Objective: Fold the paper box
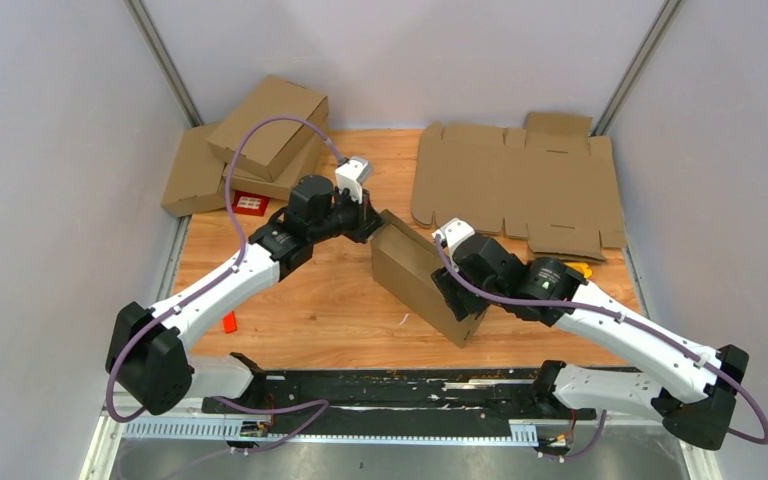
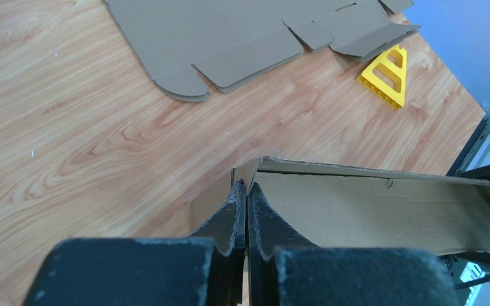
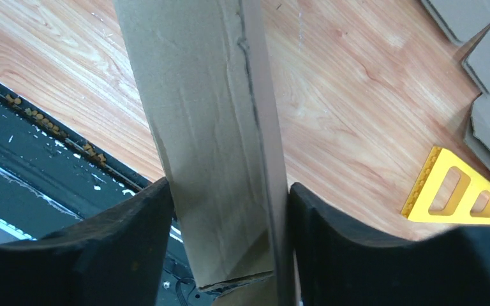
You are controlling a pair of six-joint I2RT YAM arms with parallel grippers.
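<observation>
The paper box point(image 1: 418, 278) spans the tabletop point(image 1: 310, 305) between both arms, one corner flap pinched in the closed left gripper point(image 2: 247, 191) and the opposite end squeezed inside the right gripper point(image 3: 230, 229), likely bracing it so a flap can be tucked.

Matt brown corrugated cardboard paper box point(image 1: 422, 276), smooth glossy wood-grain table point(image 1: 310, 300)
</observation>
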